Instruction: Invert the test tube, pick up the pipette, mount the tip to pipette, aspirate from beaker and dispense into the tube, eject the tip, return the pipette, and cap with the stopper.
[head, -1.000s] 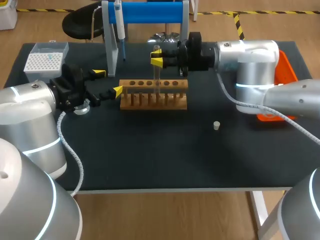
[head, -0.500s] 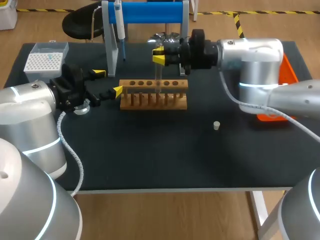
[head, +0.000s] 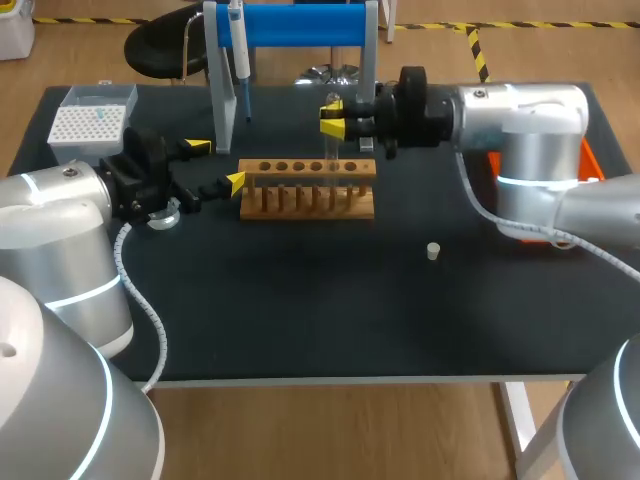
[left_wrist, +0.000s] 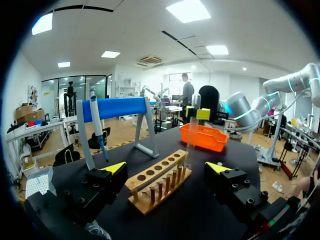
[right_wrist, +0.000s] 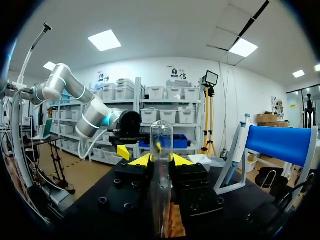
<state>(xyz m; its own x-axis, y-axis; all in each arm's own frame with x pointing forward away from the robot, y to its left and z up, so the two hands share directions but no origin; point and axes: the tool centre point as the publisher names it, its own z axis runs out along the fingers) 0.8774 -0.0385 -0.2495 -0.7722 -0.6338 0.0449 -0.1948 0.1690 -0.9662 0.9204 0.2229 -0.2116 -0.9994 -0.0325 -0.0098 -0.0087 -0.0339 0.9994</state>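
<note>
A clear test tube (head: 329, 152) hangs upright over the wooden rack (head: 308, 190), its lower end at the rack's right-hand holes. My right gripper (head: 334, 124) is shut on its upper part. In the right wrist view the tube (right_wrist: 161, 137) stands between the yellow tips with its rounded end up. My left gripper (head: 214, 165) is open just left of the rack, nothing in it. In its own view the left gripper (left_wrist: 166, 168) frames the rack (left_wrist: 150, 187), with the tube (left_wrist: 192, 142) past the rack's far end. The pipette (head: 240, 55) hangs on the blue stand (head: 300, 25). The small white stopper (head: 433, 251) lies alone to the right.
A white tip box (head: 88, 122) sits at the back left, behind my left arm. An orange tray (left_wrist: 204, 138) lies at the table's right edge, behind my right arm. The blue stand's legs stand just behind the rack.
My right gripper has carried the tube to the right along the rack, from the middle holes toward its right end. The left arm has not moved.
</note>
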